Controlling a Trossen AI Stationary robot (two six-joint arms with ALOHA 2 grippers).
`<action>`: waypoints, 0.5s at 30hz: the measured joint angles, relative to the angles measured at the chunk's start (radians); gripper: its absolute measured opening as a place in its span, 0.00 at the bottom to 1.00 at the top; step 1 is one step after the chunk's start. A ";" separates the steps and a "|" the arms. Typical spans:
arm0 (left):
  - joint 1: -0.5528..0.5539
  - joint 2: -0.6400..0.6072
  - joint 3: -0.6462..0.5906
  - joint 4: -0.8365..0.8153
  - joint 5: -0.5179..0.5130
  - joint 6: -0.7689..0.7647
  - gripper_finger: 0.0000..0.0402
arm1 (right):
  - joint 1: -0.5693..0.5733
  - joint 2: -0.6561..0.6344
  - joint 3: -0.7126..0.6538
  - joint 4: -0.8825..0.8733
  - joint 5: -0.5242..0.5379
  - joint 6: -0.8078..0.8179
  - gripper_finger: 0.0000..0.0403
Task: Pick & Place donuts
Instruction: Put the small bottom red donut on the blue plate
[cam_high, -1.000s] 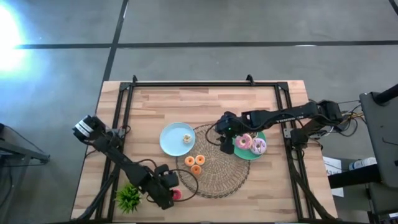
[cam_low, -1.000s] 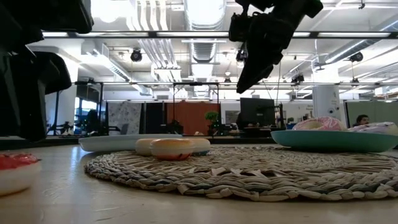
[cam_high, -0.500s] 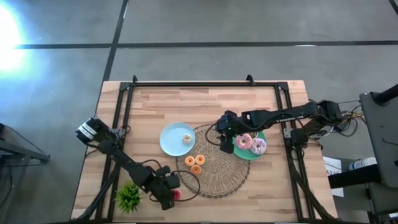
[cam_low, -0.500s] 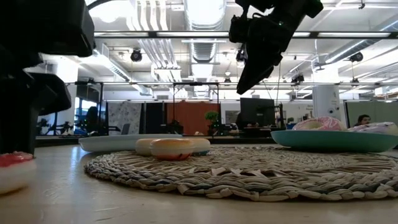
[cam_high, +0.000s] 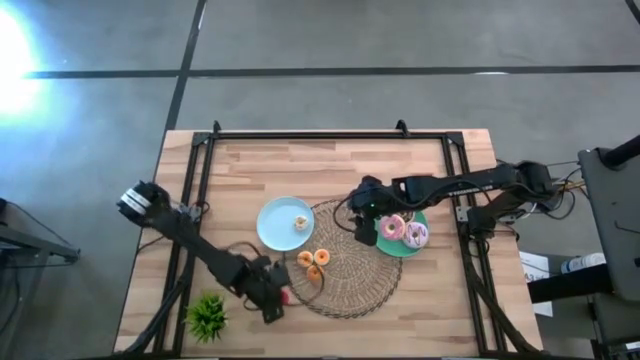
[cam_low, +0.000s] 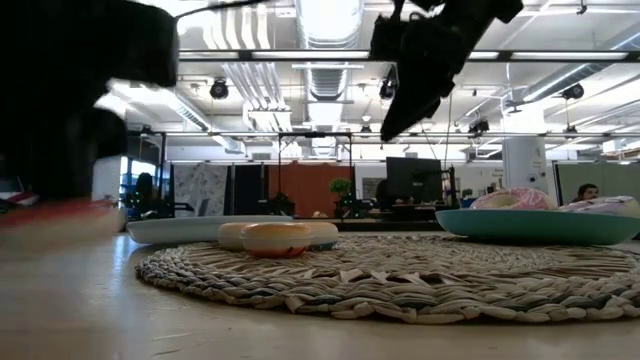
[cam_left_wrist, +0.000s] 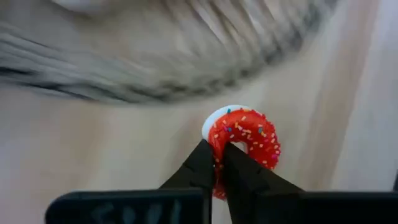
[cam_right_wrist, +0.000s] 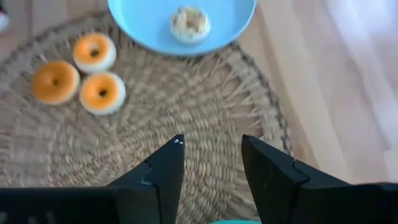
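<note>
The left pincer (cam_left_wrist: 219, 163) pinches a red donut (cam_left_wrist: 244, 138) near the desk's (cam_high: 250, 160) front edge, just beside the mat (cam_high: 350, 285). The right pincer (cam_right_wrist: 211, 155) — spread, holding nothing — hangs over the mat, near three orange donuts (cam_right_wrist: 99, 92).

Bare wooden table (cam_high: 330, 165) along the far side lies open; woven mat (cam_high: 350, 285), blue plate (cam_high: 278, 228), green plate (cam_high: 400, 246) and plant (cam_high: 206, 318) crowd the near half
</note>
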 joint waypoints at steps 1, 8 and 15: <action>0.017 -0.037 0.000 -0.046 -0.028 0.007 0.00 | 0.000 -0.012 0.001 0.001 0.008 -0.002 0.37; 0.317 -0.250 -0.043 -0.143 -0.168 0.222 0.00 | -0.028 -0.045 0.001 0.000 0.047 -0.006 0.37; 0.703 -0.220 -0.056 -0.173 -0.101 0.572 0.00 | -0.029 -0.038 -0.004 -0.009 0.046 0.019 0.37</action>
